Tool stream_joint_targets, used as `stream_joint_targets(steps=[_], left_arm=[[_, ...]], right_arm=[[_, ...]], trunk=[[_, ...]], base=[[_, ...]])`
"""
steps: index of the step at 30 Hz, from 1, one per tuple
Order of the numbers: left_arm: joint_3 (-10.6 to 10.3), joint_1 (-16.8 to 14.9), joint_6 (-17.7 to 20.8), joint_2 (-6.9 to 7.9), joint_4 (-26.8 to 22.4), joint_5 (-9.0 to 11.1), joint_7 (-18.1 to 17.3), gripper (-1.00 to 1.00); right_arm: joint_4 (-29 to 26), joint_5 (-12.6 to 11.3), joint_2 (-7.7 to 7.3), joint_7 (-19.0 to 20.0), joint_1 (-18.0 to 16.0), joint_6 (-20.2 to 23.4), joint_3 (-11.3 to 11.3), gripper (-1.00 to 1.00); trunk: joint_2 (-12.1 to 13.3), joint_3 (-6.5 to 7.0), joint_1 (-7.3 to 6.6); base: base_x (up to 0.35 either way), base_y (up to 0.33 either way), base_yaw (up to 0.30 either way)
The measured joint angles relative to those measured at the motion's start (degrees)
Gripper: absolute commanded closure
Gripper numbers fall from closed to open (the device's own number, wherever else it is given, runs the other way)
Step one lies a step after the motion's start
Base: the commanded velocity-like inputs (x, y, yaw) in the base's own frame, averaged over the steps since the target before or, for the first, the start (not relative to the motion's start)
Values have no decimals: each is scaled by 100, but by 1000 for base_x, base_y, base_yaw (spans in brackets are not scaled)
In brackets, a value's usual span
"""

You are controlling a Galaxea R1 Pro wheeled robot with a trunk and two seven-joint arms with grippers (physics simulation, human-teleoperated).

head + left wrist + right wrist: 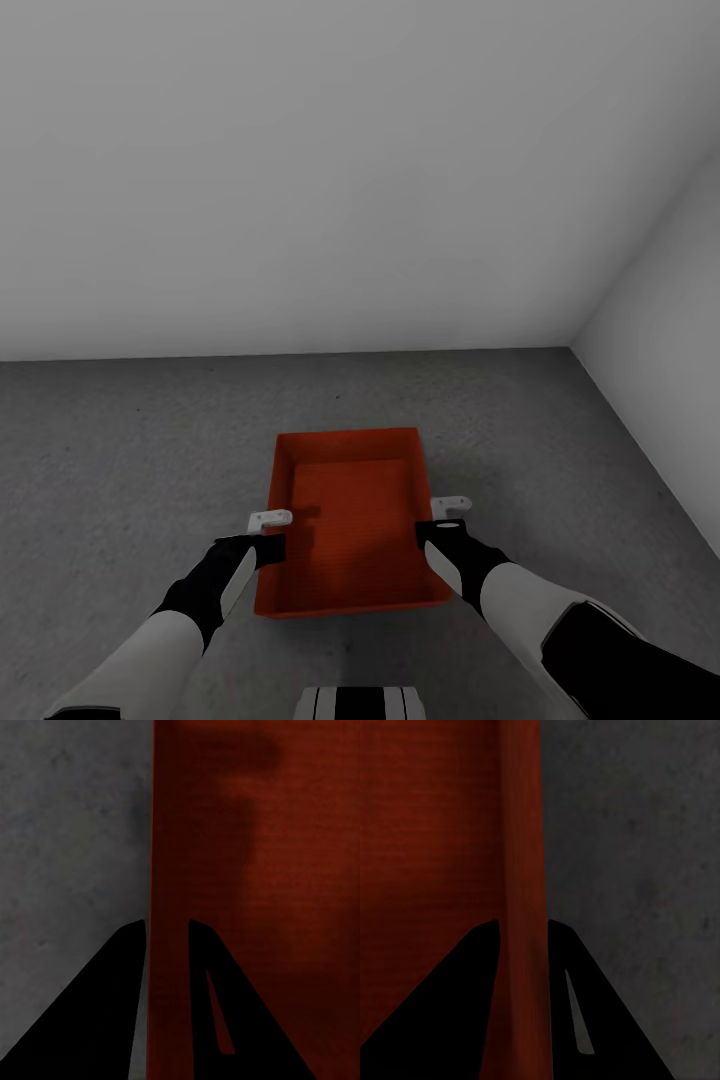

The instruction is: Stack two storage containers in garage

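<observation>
One storage container (350, 520), orange-red, open top, low straight walls, flat bottom, sits level between my two arms over the dark grey concrete floor (120, 450) of the garage. Can't tell if its base touches the floor or hangs just above it. Nothing in it.

My left gripper (268, 535) pinches the container's left long wall, about midway along; left wrist view shows that wall (166, 870) running between my two dark fingers (112, 1005), one inside, one outside, nearly closed with only the wall's thickness between. My right gripper (442, 522) does the same on the opposite long wall (521, 870), fingers (600, 1020) straddling it, narrow gap, wall filling it.

Handling guess: rigid plastic-like bin, light when empty, walls stiff enough to carry from. Smooth sides, so could slip if I loosen one side. Thin rim is the hold point; opposite long walls at mid-length keep it balanced.

Beyond the container: pale grey walls (350, 180), corner off to its far right.
</observation>
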Motion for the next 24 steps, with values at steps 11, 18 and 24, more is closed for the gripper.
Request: stream_joint_targets(steps=[11, 18, 24], left_arm=[[0, 0, 0, 0, 0, -1, 0, 100], [1, 0, 1, 2, -1, 1, 1, 100], [3, 35, 13, 14, -50, 11, -3, 100]], right_arm=[[0, 7, 0, 2, 0, 0, -5, 100], [3, 36, 5, 3, -1, 2, -29, 100], [54, 143, 35, 25, -1, -22, -126, 100]], trunk=[[0, -41, 0], [0, -42, 0], [0, -42, 0]], base=[[0, 0, 0], [0, 0, 0], [0, 0, 0]])
